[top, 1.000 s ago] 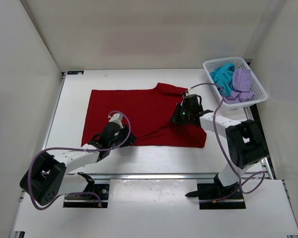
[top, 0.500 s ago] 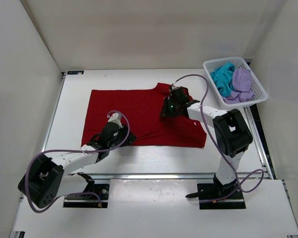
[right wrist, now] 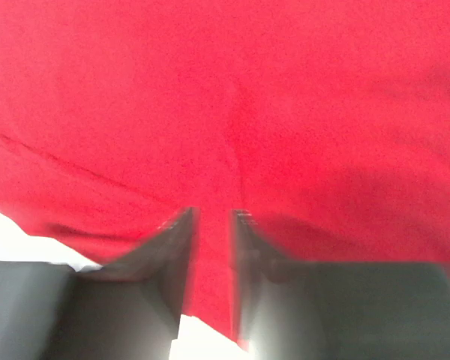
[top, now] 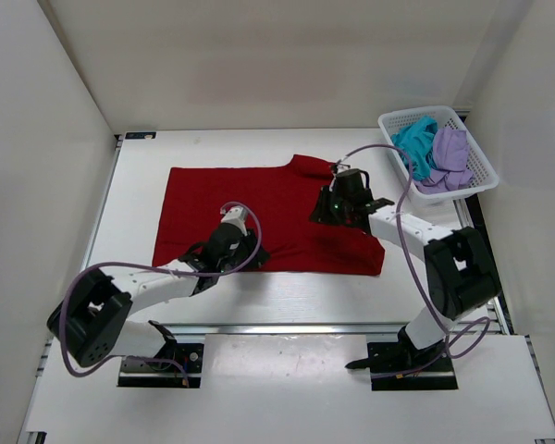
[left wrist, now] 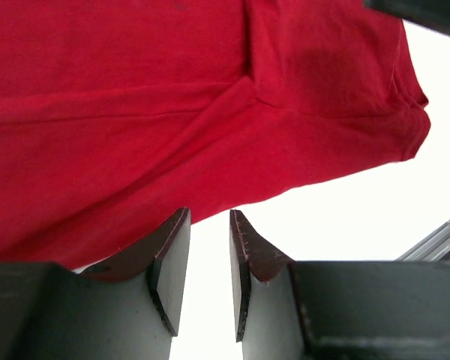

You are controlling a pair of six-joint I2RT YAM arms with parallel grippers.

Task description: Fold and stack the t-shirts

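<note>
A dark red t-shirt (top: pixel 231 194) lies spread flat on the white table. My left gripper (top: pixel 250 254) sits low at its near hem; in the left wrist view the jaws (left wrist: pixel 210 214) stand open, with bare table between them and the red shirt (left wrist: pixel 172 90) just beyond the tips. My right gripper (top: pixel 326 205) rests over the shirt's right part. Its jaws (right wrist: pixel 214 214) are apart, and red fabric (right wrist: pixel 225 90) shows through the gap, blurred. The teal t-shirt (top: pixel 412 139) and the lavender t-shirt (top: pixel 449 153) lie bunched in the basket.
A white mesh basket (top: pixel 486 176) stands at the table's back right corner. White walls close in the table on the left, back and right. Both arms' purple cables loop above the near part of the table.
My right gripper swung left over the shirt, came back a little to the right, and its jaws opened. My left gripper slid to the right along the near hem.
</note>
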